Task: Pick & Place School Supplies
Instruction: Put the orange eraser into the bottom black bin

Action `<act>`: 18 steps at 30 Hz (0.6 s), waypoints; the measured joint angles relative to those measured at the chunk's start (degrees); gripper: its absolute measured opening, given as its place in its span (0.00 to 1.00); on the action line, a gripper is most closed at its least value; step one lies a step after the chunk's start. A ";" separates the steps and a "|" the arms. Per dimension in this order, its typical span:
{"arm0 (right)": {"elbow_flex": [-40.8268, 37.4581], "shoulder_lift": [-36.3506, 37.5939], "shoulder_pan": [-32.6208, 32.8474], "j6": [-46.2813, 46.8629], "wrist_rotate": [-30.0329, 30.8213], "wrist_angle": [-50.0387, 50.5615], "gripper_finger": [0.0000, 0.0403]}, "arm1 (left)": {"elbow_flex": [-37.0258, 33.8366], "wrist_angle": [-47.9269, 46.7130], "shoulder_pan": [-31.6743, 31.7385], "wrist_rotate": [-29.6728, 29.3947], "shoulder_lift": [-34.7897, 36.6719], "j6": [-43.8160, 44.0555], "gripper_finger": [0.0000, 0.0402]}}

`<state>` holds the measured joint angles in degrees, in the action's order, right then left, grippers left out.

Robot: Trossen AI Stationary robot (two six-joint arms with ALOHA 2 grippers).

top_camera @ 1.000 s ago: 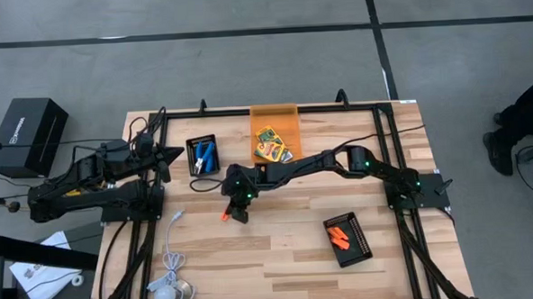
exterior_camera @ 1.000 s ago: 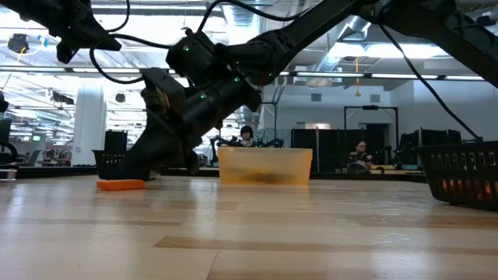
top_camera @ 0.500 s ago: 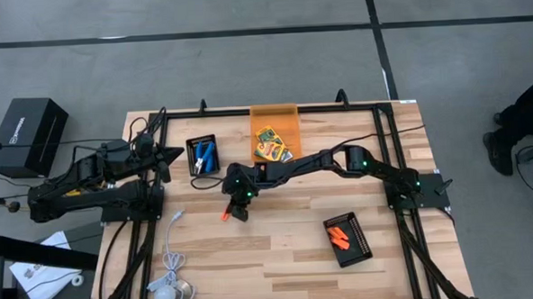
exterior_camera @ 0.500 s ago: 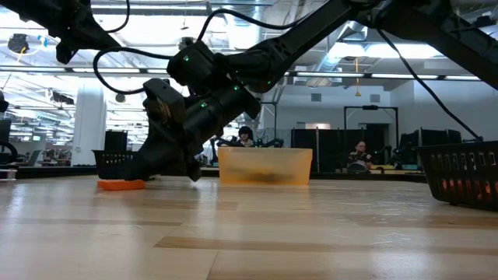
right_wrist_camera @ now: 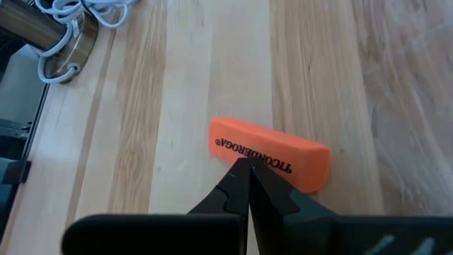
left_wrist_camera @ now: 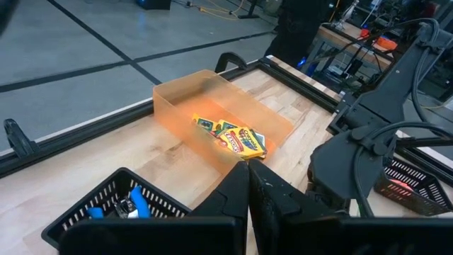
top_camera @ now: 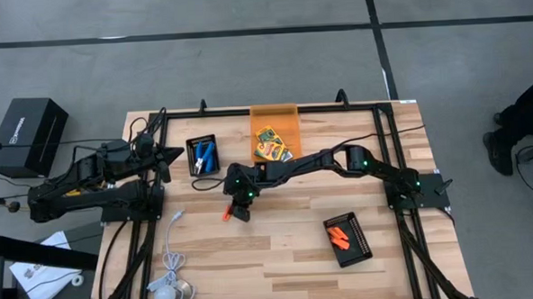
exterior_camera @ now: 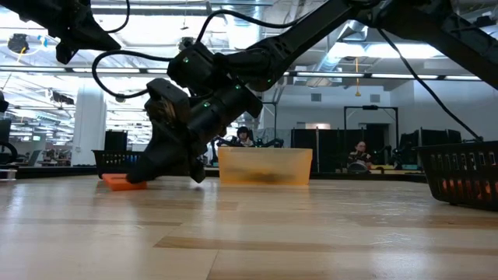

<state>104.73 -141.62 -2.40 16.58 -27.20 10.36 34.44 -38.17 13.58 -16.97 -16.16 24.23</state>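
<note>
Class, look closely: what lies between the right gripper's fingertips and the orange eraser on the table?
Nothing: in the right wrist view the shut right gripper meets the orange eraser.

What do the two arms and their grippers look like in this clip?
Both arms are matte black with jointed segments. The right arm carries small green indicator lights at its joints and a black cable looping alongside it. The left arm has black cables bunched near its wrist. Each gripper, left gripper and right gripper, has two dark fingers tapering to slim pointed tips.

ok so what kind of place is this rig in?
Looks like a big open lab or workshop, not a classroom: a concrete floor with taped lines around the table, high ceiling lights, and other workstations with people seated behind.
</note>
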 joint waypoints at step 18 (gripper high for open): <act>-0.11 -0.13 -0.26 -0.24 1.76 0.94 0.00 | -0.02 -0.02 -0.01 0.25 0.00 0.02 0.00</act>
<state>104.62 -141.75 -2.66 16.33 -25.44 11.29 34.41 -38.20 13.58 -16.72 -16.16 24.25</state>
